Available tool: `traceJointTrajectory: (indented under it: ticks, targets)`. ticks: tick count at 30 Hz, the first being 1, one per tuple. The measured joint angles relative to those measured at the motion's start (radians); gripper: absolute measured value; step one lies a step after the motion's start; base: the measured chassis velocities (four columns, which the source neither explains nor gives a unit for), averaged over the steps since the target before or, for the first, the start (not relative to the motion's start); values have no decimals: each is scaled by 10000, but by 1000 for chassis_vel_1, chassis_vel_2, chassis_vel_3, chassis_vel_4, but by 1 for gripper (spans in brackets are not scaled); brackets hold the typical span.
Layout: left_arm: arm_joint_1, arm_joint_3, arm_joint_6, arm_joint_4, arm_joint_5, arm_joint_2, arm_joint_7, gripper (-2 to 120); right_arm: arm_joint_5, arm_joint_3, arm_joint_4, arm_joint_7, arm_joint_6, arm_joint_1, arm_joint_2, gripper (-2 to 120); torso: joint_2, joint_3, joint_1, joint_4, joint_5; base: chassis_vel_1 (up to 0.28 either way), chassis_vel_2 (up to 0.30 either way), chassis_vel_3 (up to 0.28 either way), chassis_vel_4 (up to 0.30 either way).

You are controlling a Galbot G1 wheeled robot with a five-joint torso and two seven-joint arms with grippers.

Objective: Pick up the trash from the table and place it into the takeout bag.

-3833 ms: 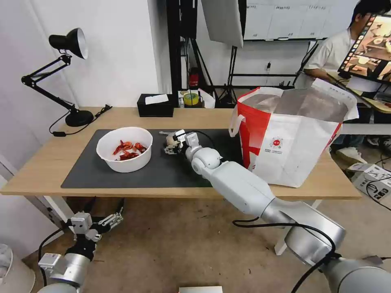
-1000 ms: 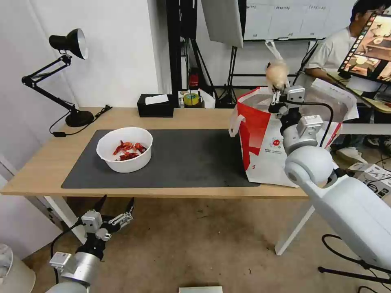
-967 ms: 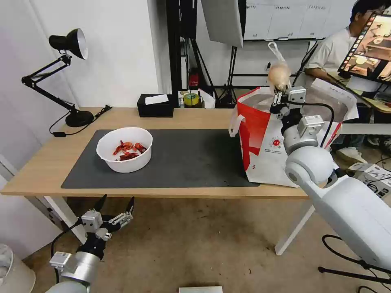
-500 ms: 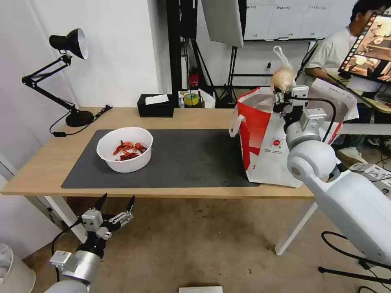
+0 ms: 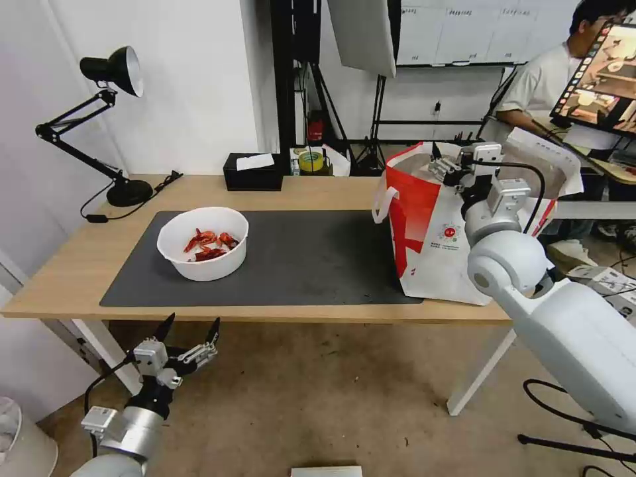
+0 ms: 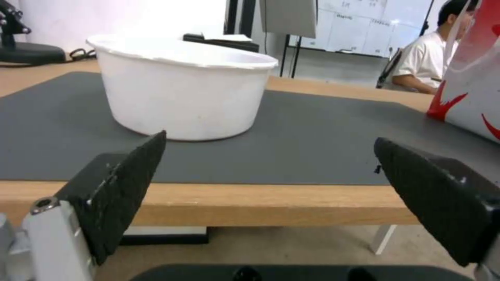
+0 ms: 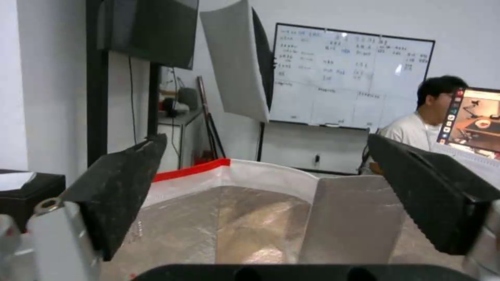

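The white round bowl of red crayfish shells (image 5: 203,242) sits on the left part of the dark grey mat (image 5: 298,258) on the light-wood table (image 5: 318,192). The white-and-red takeout bag (image 5: 457,238) stands open at the table's right end. Just above its rim my right gripper (image 5: 449,158) is open and holds nothing. The right wrist view looks between the spread fingers of the right gripper (image 7: 266,136) onto the bag's silver foil lining (image 7: 250,222). My left gripper (image 5: 189,334) hangs open below the table's front edge. In the left wrist view the left gripper (image 6: 269,136) faces the bowl (image 6: 182,86).
A black desk lamp (image 5: 109,132) stands at the back left corner, its cable trailing on the wood. A black tissue box (image 5: 252,171) and a tape roll (image 5: 309,160) sit along the back edge. The table's front edge (image 6: 260,203) is close before the left gripper.
The right gripper has opened above the takeout bag. The knotted clear bag with the beige lump it held is gone from its fingers. The left arm has stayed put.
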Motion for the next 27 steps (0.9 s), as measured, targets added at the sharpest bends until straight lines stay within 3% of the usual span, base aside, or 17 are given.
traceJointTrajectory:
  ticks: [10, 17, 20, 27]
  targets:
    - [13, -76, 6, -82, -46, 59, -7, 100, 78, -8, 187, -227, 337, -93, -48, 100, 0, 0, 0, 0, 1, 0, 0, 0, 0]
    - [25, -111, 12, -115, -63, 20, -15, 100, 806, -5, 751, -1260, 1301, -335, -253, 100, 0, 0, 0, 1, -1, 0, 0, 0, 0]
    - [37, -116, 16, -148, -64, -33, -18, 100, 1047, 158, 1356, -2058, 1764, -1167, -436, 100, 0, 0, -1, 0, -1, 0, 0, 0, 0]
    - [210, -350, -17, -229, -39, -279, -12, 100, 1045, 145, 2273, -3092, 2041, -2275, -735, 100, 1, -1, 0, -3, -2, 0, 0, 0, 0]
